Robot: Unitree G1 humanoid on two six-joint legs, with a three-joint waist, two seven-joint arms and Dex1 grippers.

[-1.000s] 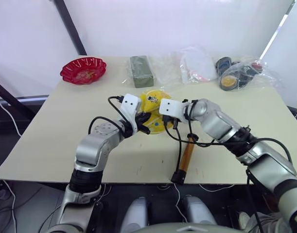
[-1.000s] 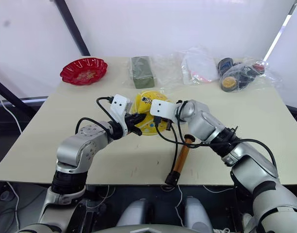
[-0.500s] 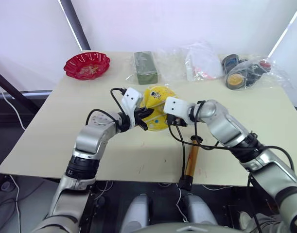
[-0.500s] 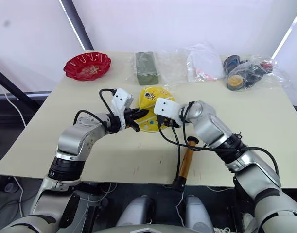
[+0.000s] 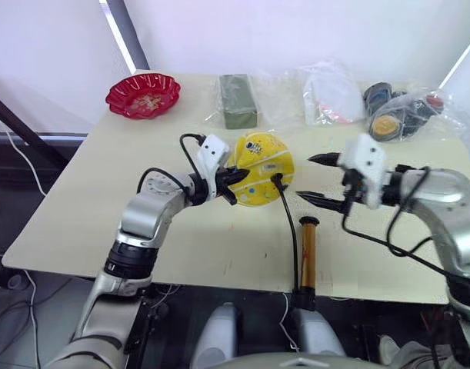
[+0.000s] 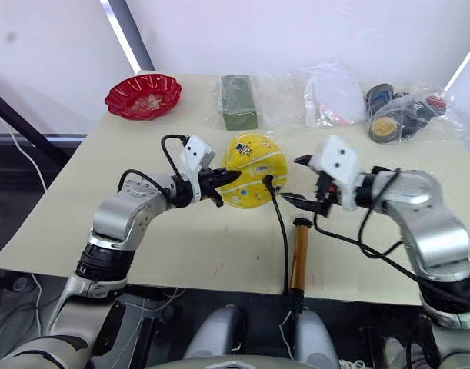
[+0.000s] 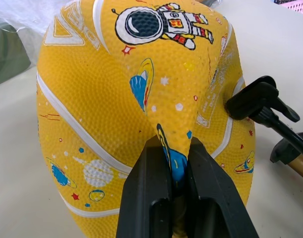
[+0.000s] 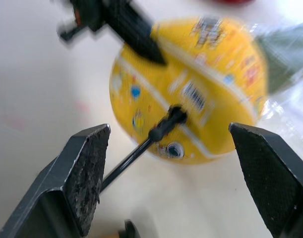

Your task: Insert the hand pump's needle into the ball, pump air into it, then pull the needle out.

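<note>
**Needle seated in ball, right claw wide and empty**

Yellow ball [image 5: 261, 168] on the beige table [image 5: 88, 215], near the middle, pinched at its left flank by the left gripper [image 5: 233, 186]. Fingers [image 7: 151, 198] closed tight on a raised fold of the ball's skin, seen close in the left wrist view, just under the astronaut print.

Needle [image 8: 167, 122] plugged into the ball's right side by its small black fitting, with the thin black hose [image 6: 281, 231] trailing from it toward the table's near edge. Metal tip itself hidden inside the ball.

Hand pump [image 5: 307, 254] flat on the table, right of and nearer than the ball, its bronze cylinder pointing at the near edge, one black cap near the edge. Apart from both grippers.

Right gripper [image 5: 316, 180] to the right of the ball, near it but clear of it, fingers [image 8: 84, 173] spread wide apart, nothing between them, tips aimed at the ball.

Red scalloped bowl [image 5: 143, 94] at the far left corner, a green block [image 5: 238, 99] beside it, clear plastic bags [image 5: 350, 96] along the far right.
</note>
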